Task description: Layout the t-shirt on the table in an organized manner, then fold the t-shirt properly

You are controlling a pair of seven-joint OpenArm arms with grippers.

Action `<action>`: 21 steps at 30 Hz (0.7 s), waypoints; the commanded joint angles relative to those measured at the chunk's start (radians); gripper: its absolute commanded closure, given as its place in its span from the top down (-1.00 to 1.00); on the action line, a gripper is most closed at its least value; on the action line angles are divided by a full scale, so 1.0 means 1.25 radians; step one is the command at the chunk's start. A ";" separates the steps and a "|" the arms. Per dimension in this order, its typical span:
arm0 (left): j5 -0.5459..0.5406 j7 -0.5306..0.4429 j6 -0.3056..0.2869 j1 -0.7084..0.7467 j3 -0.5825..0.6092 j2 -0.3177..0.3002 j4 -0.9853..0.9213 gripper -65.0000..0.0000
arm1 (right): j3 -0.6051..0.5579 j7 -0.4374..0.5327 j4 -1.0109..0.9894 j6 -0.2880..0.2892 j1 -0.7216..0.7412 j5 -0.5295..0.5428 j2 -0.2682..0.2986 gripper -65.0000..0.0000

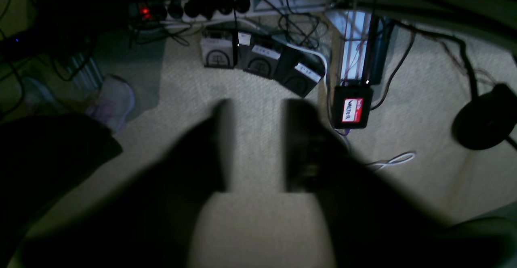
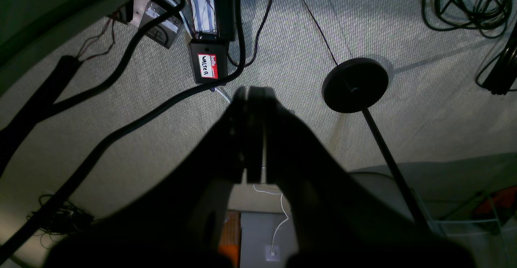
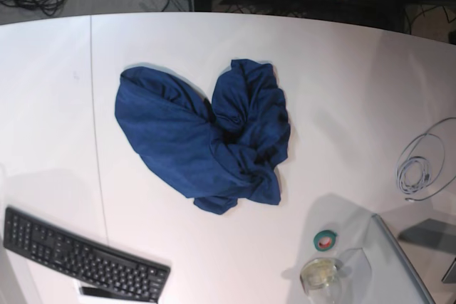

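The dark navy t-shirt (image 3: 206,137) lies crumpled in a heap near the middle of the white table (image 3: 342,69), with deep folds where its two lobes meet. Neither arm shows in the base view. In the left wrist view my left gripper (image 1: 258,106) hangs over the beige carpet, its two dark fingers apart with nothing between them. The right wrist view shows my right gripper (image 2: 252,92) above the same carpet, fingers pressed together and empty. No part of the t-shirt appears in either wrist view.
A black keyboard (image 3: 78,254) sits at the table's front left. A green tape roll (image 3: 326,240), a glass jar (image 3: 318,273) and a grey panel (image 3: 399,261) stand front right, a coiled white cable (image 3: 420,165) at the right. Cables and a labelled black box (image 2: 208,66) lie on the floor.
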 commanded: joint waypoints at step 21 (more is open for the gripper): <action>0.003 -0.006 0.002 0.138 0.001 -0.024 0.156 -1.00 | 0.003 0.002 0.089 0.006 -0.094 0.001 -0.001 -1.00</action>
